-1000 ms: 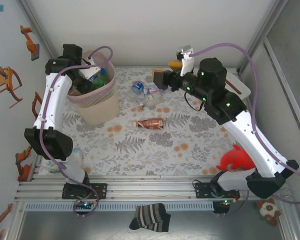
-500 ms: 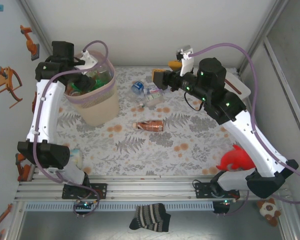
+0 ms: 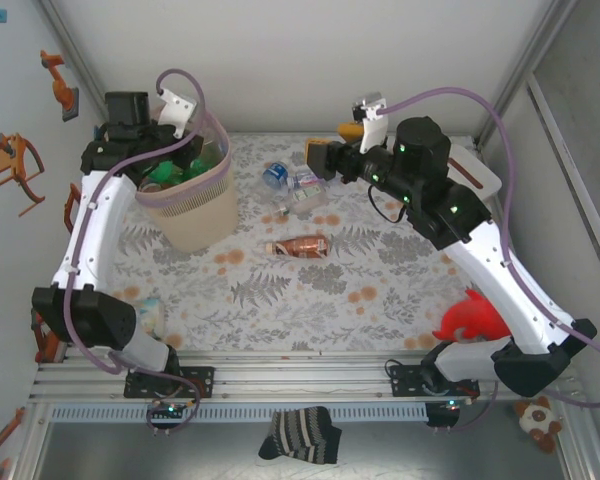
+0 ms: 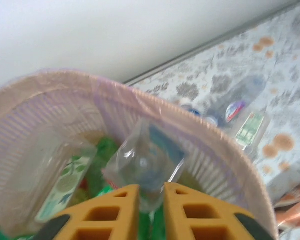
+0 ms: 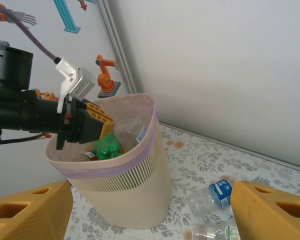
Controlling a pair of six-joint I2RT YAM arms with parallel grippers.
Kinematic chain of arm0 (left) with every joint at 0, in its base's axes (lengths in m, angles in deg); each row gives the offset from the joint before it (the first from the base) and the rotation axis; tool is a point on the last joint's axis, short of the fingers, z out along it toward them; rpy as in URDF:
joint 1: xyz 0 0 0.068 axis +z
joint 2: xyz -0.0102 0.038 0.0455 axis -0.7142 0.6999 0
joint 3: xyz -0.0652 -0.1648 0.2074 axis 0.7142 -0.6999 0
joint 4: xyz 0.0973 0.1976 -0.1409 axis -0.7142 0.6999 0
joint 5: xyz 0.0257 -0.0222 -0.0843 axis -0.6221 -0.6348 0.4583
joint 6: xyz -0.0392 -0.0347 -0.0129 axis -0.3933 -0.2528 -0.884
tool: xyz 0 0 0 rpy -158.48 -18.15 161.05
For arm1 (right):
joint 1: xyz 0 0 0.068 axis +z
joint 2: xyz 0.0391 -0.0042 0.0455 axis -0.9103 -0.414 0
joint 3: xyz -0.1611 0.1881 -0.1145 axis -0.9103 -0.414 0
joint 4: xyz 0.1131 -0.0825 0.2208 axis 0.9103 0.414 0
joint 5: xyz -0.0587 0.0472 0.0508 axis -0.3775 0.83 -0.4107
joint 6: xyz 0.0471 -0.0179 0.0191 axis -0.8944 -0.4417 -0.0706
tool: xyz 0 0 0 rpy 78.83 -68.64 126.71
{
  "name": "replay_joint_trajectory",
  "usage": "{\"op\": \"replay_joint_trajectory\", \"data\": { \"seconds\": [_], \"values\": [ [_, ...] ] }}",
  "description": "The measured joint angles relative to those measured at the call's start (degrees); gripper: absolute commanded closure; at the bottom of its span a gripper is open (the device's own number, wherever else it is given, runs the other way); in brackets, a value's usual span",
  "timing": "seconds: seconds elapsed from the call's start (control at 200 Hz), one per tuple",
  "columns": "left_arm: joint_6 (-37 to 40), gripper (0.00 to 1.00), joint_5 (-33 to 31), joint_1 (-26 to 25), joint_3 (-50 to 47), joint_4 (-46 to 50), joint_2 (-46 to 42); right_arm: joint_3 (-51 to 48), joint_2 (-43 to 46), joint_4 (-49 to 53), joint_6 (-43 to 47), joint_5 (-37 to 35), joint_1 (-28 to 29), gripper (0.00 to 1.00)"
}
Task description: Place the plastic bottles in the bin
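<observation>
The fingers of the left gripper (image 4: 151, 187) are seen pressed together over the pink bin (image 4: 200, 131). Those of the right gripper (image 5: 150, 200) are held spread above the table (image 5: 200, 165).

We can read nothing: the coloured labels on the plastic bottles (image 3: 295, 245) on the table (image 3: 380, 290) and in the far-left bin (image 3: 195, 215) are too blurred for letters.

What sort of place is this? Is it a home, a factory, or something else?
Probably a robot test cell in a laboratory, not a home. Plain white walls in metal framing enclose the table, the arms stand bolted to an aluminium rail, and robot-arm stickers decorate the left wall.
</observation>
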Motion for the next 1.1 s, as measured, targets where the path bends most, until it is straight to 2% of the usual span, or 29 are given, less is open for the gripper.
{"op": "replay_joint_trajectory", "data": {
  "seconds": [0.08, 0.631, 0.946, 1.102],
  "values": [
    [-1.5, 1.0, 0.9, 0.0, 0.9, -1.3, 2.1, -0.7, 0.4, 0.0, 0.0, -0.1, 0.0, 0.18],
    [-3.7, 1.0, 8.6, 0.6, 1.7, -0.8, 7.6, -3.1, 1.5, 0.2, 0.0, -1.3, 0.0, 0.18],
    [-4.5, 1.0, 11.8, 1.9, 2.1, 1.2, 7.4, -3.3, 1.9, 1.6, -0.4, -2.4, 0.0, 0.19],
    [-6.3, 0.98, 12.0, 2.3, 1.8, 2.0, 5.7, -2.9, 1.1, 5.3, 0.0, -4.3, 0.0, 0.19]
  ]
}}
